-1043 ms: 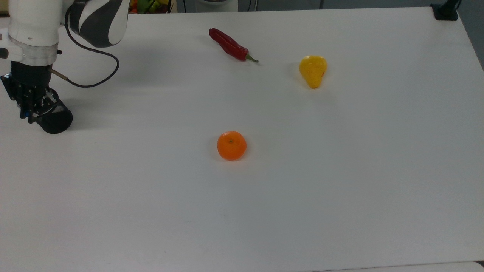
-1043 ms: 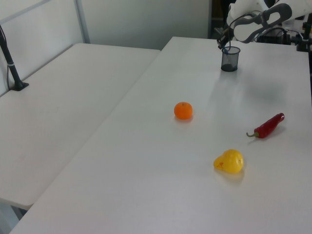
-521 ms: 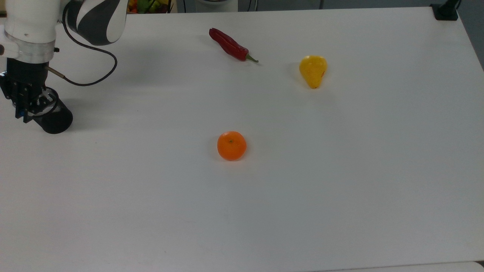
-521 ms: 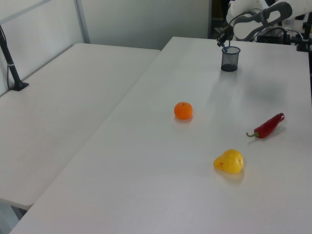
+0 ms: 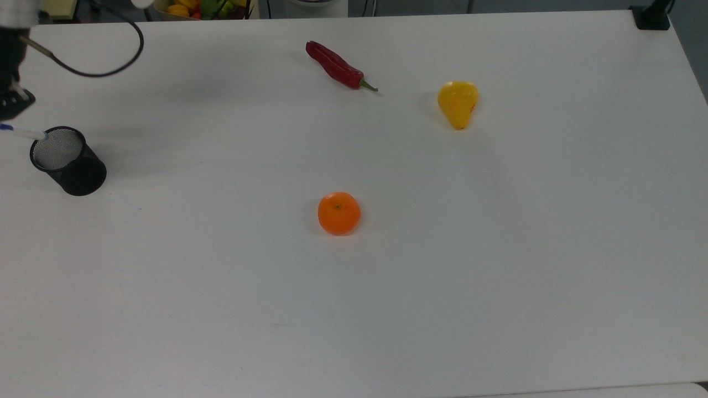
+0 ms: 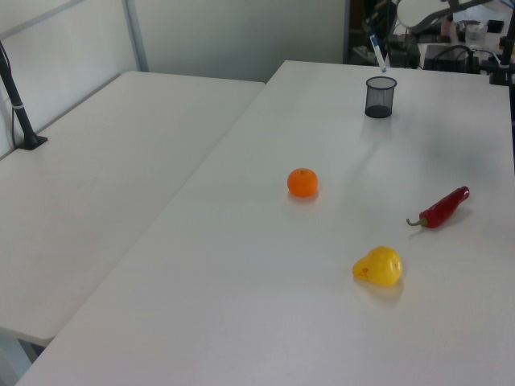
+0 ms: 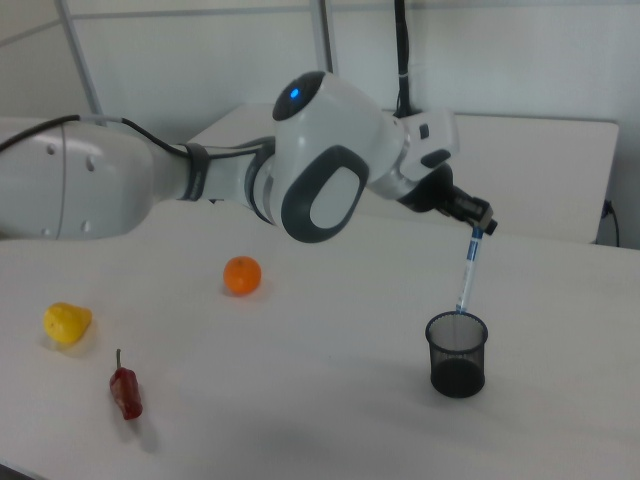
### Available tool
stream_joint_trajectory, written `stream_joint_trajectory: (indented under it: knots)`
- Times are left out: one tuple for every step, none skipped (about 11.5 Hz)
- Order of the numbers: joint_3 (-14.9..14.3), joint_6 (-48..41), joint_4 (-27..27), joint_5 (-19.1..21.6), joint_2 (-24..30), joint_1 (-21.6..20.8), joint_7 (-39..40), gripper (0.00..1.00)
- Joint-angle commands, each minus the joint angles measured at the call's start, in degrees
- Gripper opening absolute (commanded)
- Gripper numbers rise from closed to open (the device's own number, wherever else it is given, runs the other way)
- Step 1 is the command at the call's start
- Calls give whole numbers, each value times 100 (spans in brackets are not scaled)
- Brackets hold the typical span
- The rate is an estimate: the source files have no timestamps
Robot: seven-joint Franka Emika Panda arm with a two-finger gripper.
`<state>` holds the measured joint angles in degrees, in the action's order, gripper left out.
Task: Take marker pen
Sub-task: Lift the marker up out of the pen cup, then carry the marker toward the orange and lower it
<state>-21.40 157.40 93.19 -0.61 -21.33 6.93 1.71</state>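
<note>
Now the gripper [image 7: 478, 226], which half a second ago sat low at the rim of the black mesh pen cup [image 7: 457, 354], stands well above that cup, and the marker pen [image 7: 467, 272] has come up with it. In the right view I see the fingers pinched on the pen's blue upper end, the white barrel hanging nearly upright with its lower tip just above the cup's rim. I judge the take all but complete: the pen is gripped and lifted, and it is already clear of the cup. The right view alone gives me the grasp itself and the pen's full length above the cup. The left view shows the marker pen [image 6: 376, 51] as a short, slightly tilted stroke above the pen cup [image 6: 380, 96], which confirms the lift but not the hold. In the top view the marker pen [image 5: 22, 132] appears as a thin white sliver with a blue end, just beside the cup's rim [image 5: 57, 148] on the top view's left. The red chilli [image 5: 337, 66], the yellow pear [image 5: 458, 103] and the orange [image 5: 338, 213] lie on the white table [image 5: 387, 309], well apart from the cup and unmoved.
</note>
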Motion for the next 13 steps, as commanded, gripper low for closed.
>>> stream_joint_trajectory:
  knots:
    - [39, 1, 226, 43, 655, -173, -127, 12]
    - [65, -286, 218, 192, 787, -288, -127, 12]
    - [100, -533, 218, 263, 893, -350, -127, 12]
    - [162, -892, 235, 324, 1024, -481, -127, 12]
    - [284, -1252, 235, 403, 1069, -578, -136, 12]
    - [381, -1439, 226, 421, 1078, -605, -145, 12]
    - [530, -1710, 226, 430, 1096, -649, -145, 12]
    - [679, -2070, 252, 439, 1183, -658, -145, 12]
    - [820, -2317, 253, 439, 1193, -658, -153, 12]
    - [1022, -2563, 253, 544, 1184, -667, -284, 12]
    - [1145, -2652, 270, 588, 1175, -719, -416, 12]
    - [1303, -2810, 392, 597, 1166, -833, -626, 11]
    - [1549, -2968, 445, 589, 1131, -886, -828, 11]
